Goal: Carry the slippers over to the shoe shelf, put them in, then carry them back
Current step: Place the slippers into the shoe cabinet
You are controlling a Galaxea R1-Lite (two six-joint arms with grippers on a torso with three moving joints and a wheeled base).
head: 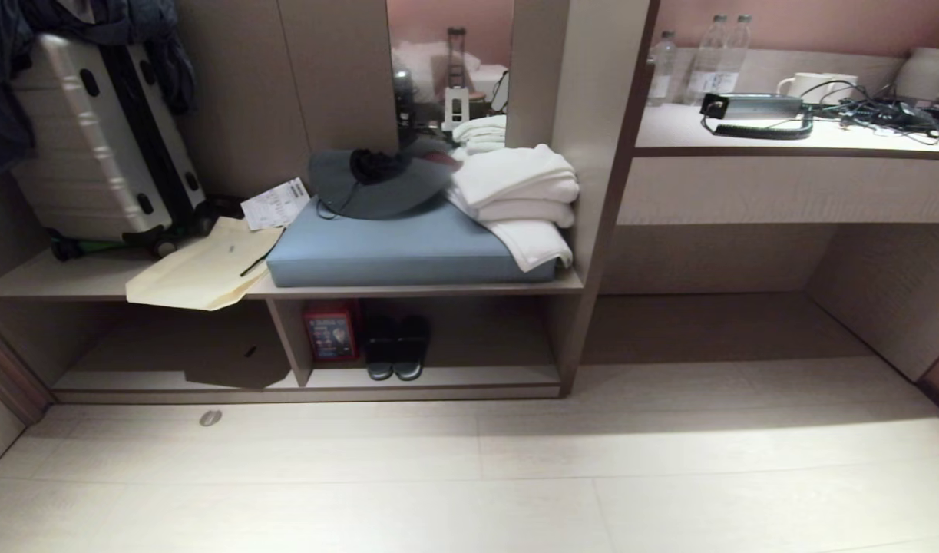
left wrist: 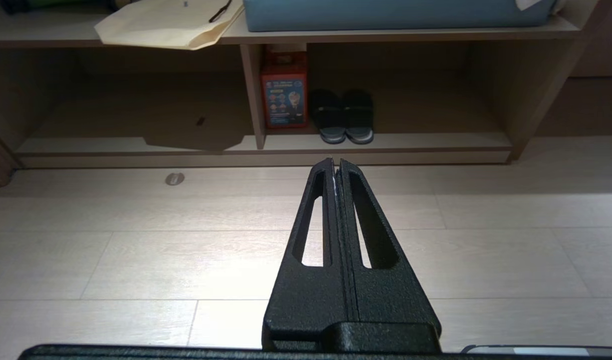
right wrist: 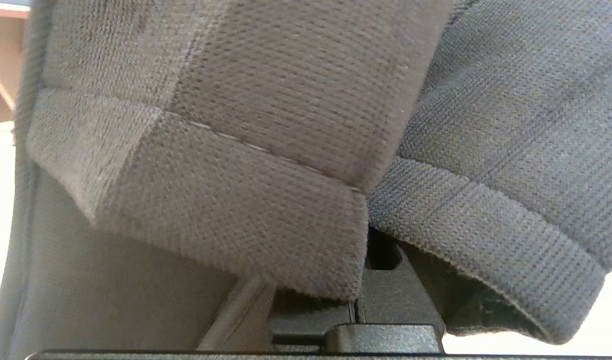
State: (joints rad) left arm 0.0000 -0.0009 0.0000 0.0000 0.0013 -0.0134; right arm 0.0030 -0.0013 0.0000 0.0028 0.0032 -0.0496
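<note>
The slippers (right wrist: pixel 265 165) are dark grey woven fabric with a pale stitch line across a band. The left gripper (left wrist: pixel 336 165) is matte black. The shoe shelf (head: pixel 438 378) is light taupe wood laminate with a pale base board. Inside it stand a black pair with white-edged soles (head: pixel 396 349) and a red box (head: pixel 331 332). Above lie a blue cushion (head: pixel 392 250), white towels (head: pixel 519 196), a cream envelope (head: pixel 200 273) and a silver suitcase (head: pixel 93 138) with black trim. The floor (head: pixel 469 476) is pale wood plank.

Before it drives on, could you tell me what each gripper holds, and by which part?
The right gripper is shut on the slippers, apparently at their fabric edges. The left gripper is shut on nothing.
</note>
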